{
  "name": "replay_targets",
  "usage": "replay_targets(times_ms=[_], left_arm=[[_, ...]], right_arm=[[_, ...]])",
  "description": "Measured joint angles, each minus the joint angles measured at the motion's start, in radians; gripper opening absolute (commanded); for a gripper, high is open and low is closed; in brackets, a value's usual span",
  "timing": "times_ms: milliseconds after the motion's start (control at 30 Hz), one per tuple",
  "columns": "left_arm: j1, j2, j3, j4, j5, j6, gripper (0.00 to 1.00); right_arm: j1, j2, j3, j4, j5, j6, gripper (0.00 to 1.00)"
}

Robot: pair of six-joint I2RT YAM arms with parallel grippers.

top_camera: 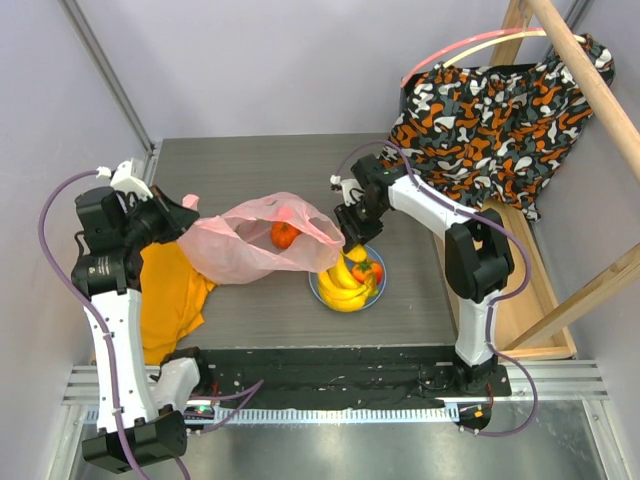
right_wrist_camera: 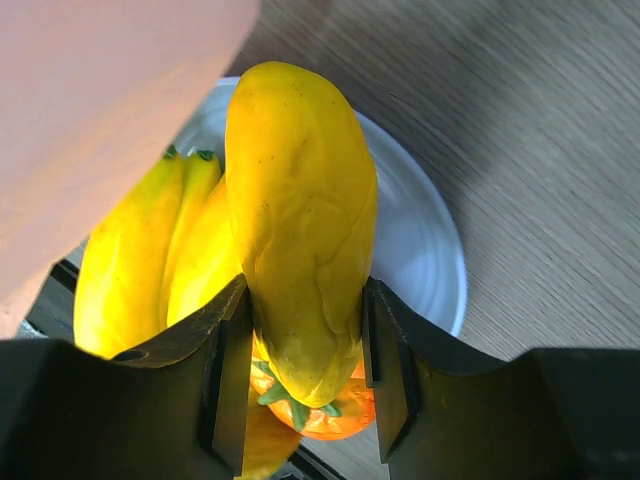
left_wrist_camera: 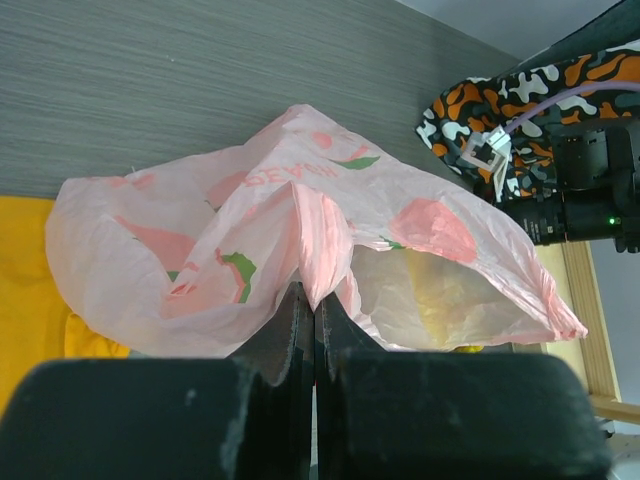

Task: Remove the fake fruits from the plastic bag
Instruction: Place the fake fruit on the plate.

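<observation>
- The left gripper (left_wrist_camera: 313,300) is pinched shut on a fold of the pink bag (left_wrist_camera: 200,230), apparently to keep its mouth lifted.
- The right gripper (right_wrist_camera: 305,370) grips a yellow fruit (right_wrist_camera: 300,230) over the plate (right_wrist_camera: 425,240) beside the bananas (right_wrist_camera: 140,260), likely to set it down.
- An orange fruit (top_camera: 285,235) lies inside the bag.

You're looking at a robotics lab test cell, not a home.
Plain pale wall panels (top_camera: 270,60) box in your grey worktop (top_camera: 270,165). The left arm (top_camera: 108,310) and right arm (top_camera: 470,262) are bolted to a black base plate (top_camera: 320,365) on a metal rail (top_camera: 560,380) and trail purple cables (top_camera: 42,222). A bare wooden frame (top_camera: 590,290) stands alongside, and fake fruits (top_camera: 348,282) and a plastic bag (top_camera: 240,250) lie on the worktop.
</observation>
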State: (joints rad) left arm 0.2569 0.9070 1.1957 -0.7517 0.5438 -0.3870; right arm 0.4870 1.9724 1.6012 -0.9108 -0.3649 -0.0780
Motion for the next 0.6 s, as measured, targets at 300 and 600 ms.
replay_targets(times_ms=[300, 600], left_arm=[[0.002, -0.002, -0.014, 0.0, 0.008, -0.002, 0.0], [0.002, -0.002, -0.015, 0.0, 0.018, -0.003, 0.0]], right_arm=[[0.019, 0.033, 0.002, 0.029, 0.039, -0.034, 0.2], [0.009, 0.06, 0.02, 0.027, 0.06, -0.04, 0.45]])
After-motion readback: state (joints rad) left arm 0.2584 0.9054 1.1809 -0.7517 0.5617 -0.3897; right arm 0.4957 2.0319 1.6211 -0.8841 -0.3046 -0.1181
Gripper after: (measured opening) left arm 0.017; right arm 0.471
